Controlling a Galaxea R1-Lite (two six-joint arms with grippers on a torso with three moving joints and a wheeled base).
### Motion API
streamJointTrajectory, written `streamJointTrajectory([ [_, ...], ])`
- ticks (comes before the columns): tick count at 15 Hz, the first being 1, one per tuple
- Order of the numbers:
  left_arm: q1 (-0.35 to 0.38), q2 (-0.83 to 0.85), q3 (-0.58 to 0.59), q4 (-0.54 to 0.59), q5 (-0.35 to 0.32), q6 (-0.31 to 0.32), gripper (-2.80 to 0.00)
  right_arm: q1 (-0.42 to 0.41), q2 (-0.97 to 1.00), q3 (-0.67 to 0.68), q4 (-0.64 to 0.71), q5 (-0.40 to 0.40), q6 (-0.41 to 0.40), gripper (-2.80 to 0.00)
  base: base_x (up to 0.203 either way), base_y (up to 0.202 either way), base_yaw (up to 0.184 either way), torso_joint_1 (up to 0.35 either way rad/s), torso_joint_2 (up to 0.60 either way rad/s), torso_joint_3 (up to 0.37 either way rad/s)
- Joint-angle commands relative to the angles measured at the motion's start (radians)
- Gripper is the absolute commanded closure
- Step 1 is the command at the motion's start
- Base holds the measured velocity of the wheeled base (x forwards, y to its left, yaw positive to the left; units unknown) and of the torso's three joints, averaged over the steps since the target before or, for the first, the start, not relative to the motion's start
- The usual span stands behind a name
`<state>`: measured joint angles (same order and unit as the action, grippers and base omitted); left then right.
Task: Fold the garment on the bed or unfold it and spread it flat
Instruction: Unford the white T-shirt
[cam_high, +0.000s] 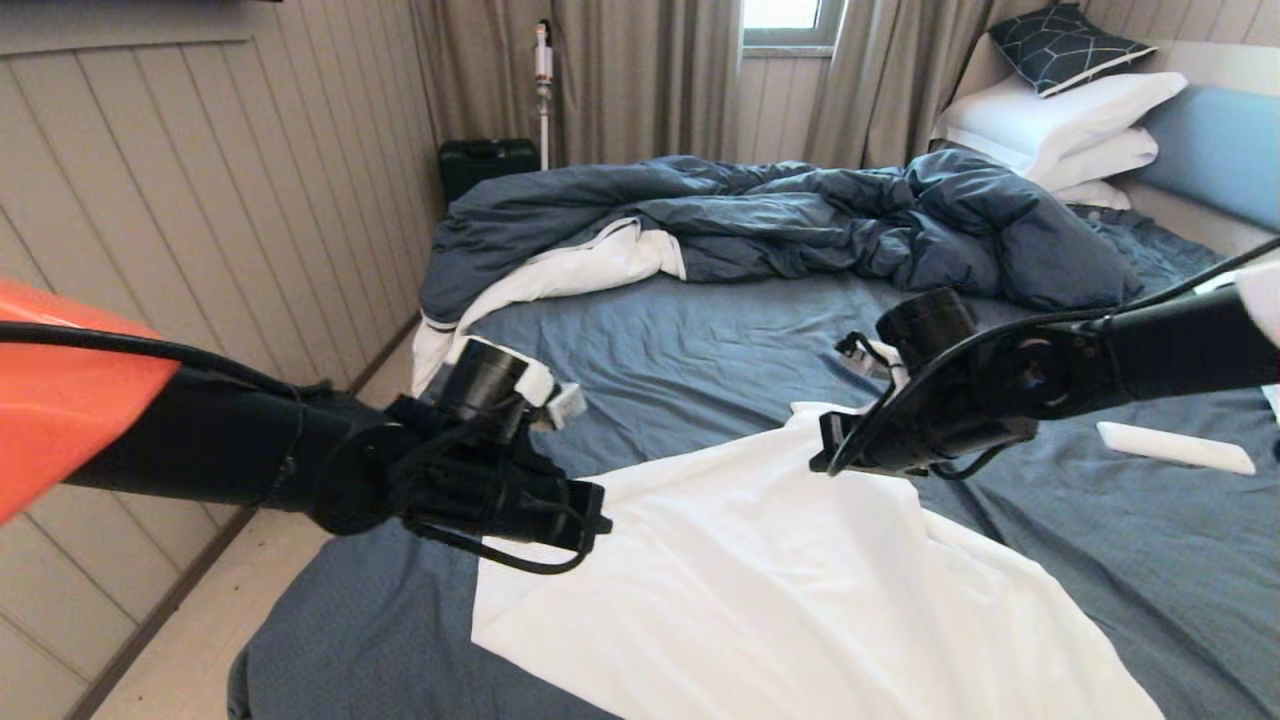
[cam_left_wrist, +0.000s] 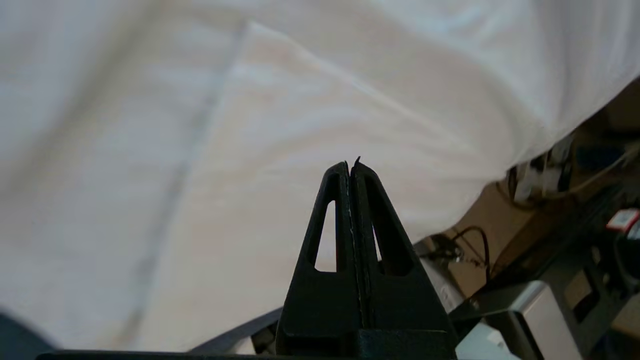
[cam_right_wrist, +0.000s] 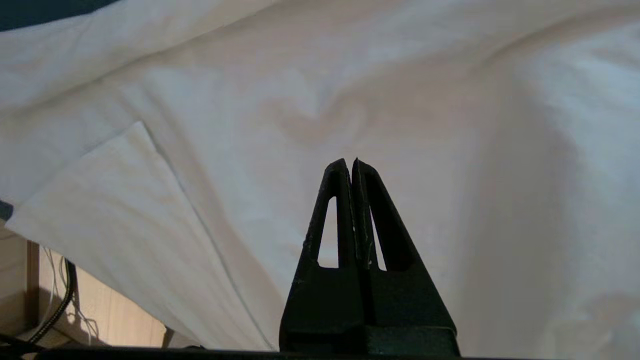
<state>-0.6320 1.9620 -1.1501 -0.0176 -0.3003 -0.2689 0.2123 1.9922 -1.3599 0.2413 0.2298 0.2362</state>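
Right, on the head view I have the white shirt (cam_high: 790, 590) lying on the near part of the bed (cam_high: 700, 340), with the left gripper (cam_high: 590, 520) at its left upper edge and the right gripper (cam_high: 825, 450) at its raised far corner; whether either one pinches cloth I cannot tell from here. The rumpled duvet (cam_high: 800, 220) lies well beyond both jaws. On the left wrist view, the left gripper (cam_left_wrist: 351, 167) has its jaws pressed together, the shirt (cam_left_wrist: 225, 150) spread just past the tips. On the right wrist view, the right gripper (cam_right_wrist: 350, 165) has its jaws together too, the shirt (cam_right_wrist: 425, 125) filling everything ahead of them.
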Motion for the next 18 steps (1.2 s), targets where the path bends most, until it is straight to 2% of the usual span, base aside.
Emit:
streamJointTrajectory([
  [1, -0.057, 0.086, -0.036, 0.017, 0.014, -0.001, 0.00, 0.026, 0.058, -0.018, 0.003, 0.001, 0.002, 0.00, 0.000, 0.000, 0.000, 0.000, 0.00, 0.000],
  [5, -0.067, 0.201, -0.107, 0.023, 0.086, 0.063, 0.00, 0.048, 0.094, -0.039, 0.000, 0.000, 0.002, 0.00, 0.000, 0.000, 0.000, 0.000, 0.00, 0.000],
  [7, -0.020, 0.260, -0.178, 0.023, 0.136, 0.078, 0.00, 0.053, 0.104, -0.041, 0.000, 0.000, 0.002, 0.00, 0.000, 0.000, 0.000, 0.000, 0.00, 0.000],
  [11, 0.062, 0.353, -0.272, 0.022, 0.163, 0.094, 0.00, 0.053, 0.114, -0.048, 0.000, 0.000, 0.002, 0.00, 0.000, 0.000, 0.000, 0.000, 0.00, 0.000],
  [15, 0.094, 0.442, -0.351, 0.015, 0.210, 0.105, 0.00, 0.052, 0.112, -0.048, 0.000, 0.000, 0.003, 0.00, 0.000, 0.000, 0.000, 0.000, 0.00, 0.000],
  [18, 0.145, 0.475, -0.461, 0.023, 0.245, 0.104, 0.00, 0.052, 0.109, -0.045, 0.000, 0.000, 0.003, 0.00, 0.000, 0.000, 0.000, 0.000, 0.00, 0.000],
])
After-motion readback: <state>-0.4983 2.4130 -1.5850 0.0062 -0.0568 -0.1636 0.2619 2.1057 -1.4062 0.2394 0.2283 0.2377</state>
